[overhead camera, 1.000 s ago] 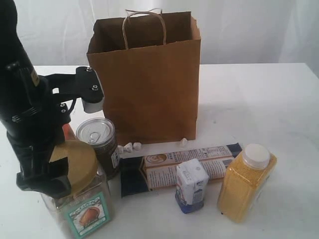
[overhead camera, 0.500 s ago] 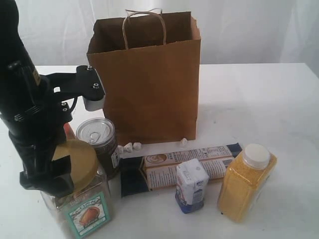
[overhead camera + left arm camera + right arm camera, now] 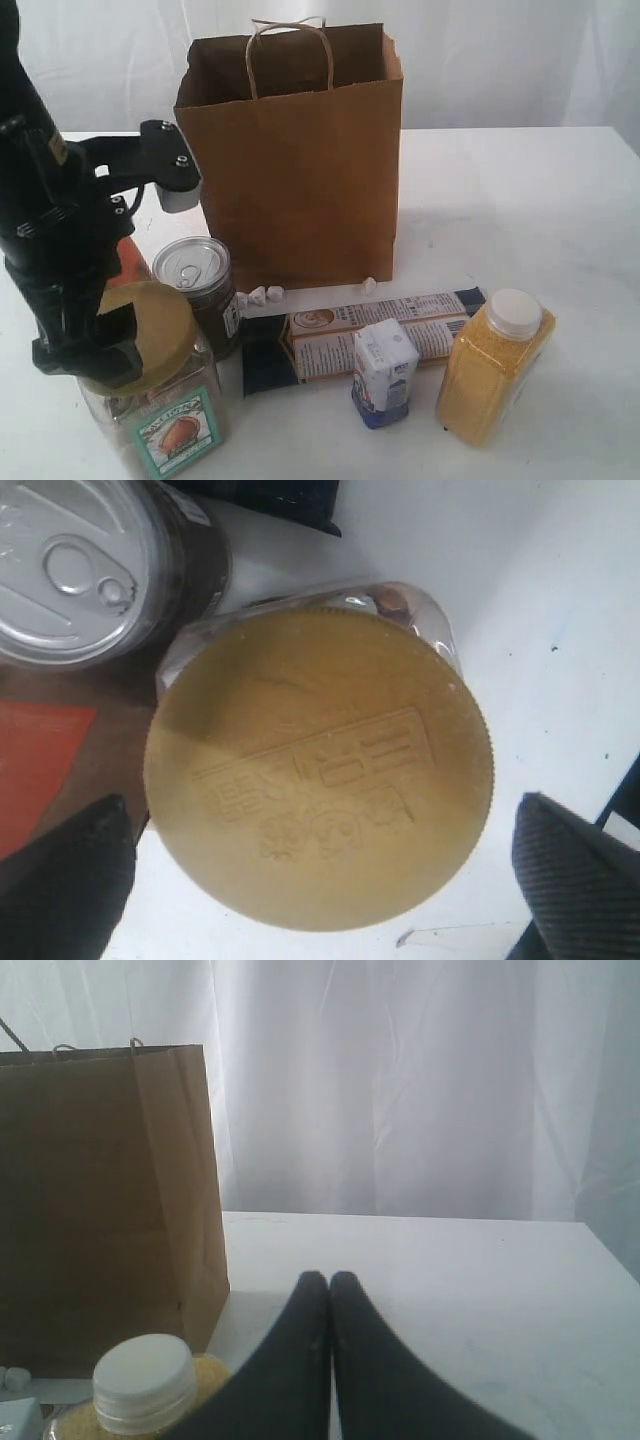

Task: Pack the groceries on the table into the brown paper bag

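Barely started, by the look of it: six groceries out on the large flat white table [image 3: 520,200], none visibly packed.

Nearest, front left: clear jar with round tan lid [image 3: 150,385]. Left gripper [image 3: 320,880]: spread wide, poised over that lid, one finger off each side, clamped on nothing; contact not visible.

Just behind the jar: dark pull-tab can [image 3: 200,285], plus a sliver of orange-brown pouch [image 3: 134,262].

Front right: small white-blue carton [image 3: 385,372] and yellow-grain bottle with white cap [image 3: 495,375], with long navy packet [image 3: 320,345] lying flat behind.

Farthest back: tall kraft-brown paper bag [image 3: 300,170], upright, mouth open, inside hidden.

Right gripper [image 3: 330,1290]: pressed together, empty, raised near the bottle.

Left to do: apparently every item.
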Controlling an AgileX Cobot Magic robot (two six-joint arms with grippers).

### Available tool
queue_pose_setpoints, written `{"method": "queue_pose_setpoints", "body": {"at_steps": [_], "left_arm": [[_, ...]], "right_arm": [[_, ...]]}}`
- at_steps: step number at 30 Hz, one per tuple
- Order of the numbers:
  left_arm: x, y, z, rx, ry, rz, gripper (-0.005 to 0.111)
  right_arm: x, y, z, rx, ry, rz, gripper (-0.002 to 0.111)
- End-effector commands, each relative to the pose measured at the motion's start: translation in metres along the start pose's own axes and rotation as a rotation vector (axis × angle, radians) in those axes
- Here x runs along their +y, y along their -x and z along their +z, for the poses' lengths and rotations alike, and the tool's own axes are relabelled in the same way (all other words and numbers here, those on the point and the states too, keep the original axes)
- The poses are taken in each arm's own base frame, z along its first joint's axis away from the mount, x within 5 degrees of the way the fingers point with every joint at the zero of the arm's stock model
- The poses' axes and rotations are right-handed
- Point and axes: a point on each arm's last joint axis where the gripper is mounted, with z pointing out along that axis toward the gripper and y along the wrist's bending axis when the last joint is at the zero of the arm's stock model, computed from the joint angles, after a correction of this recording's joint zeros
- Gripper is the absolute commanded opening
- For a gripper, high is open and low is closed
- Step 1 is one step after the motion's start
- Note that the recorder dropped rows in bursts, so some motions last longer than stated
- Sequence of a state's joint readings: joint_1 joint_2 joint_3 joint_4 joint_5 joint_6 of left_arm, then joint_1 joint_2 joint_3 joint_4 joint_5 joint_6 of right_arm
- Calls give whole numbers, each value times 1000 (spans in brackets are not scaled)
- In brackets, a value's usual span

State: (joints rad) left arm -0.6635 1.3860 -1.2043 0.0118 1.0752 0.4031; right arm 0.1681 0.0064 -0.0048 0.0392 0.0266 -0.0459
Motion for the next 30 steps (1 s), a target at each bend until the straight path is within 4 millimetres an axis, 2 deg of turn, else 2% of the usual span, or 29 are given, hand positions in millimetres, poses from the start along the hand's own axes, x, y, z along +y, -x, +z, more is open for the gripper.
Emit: {"method": "queue_pose_setpoints", "body": {"at_steps": [1,9,20,30], "left_arm": [[-5,-8,-9,1,6,-63,105],[-7,-10,-10,17,-4,-117,105],[-3,-1,-10,-83,29,-152,105],[2,6,0,-74,25,-170,105]], "right_arm": [[-1,-1,0,-5,-9,-7,0],[-1,-1,0,-5,-9,-7,0],[-1,-1,0,-5,-9,-7,0],[-1,-1,0,-5,-9,-7,0]]}}
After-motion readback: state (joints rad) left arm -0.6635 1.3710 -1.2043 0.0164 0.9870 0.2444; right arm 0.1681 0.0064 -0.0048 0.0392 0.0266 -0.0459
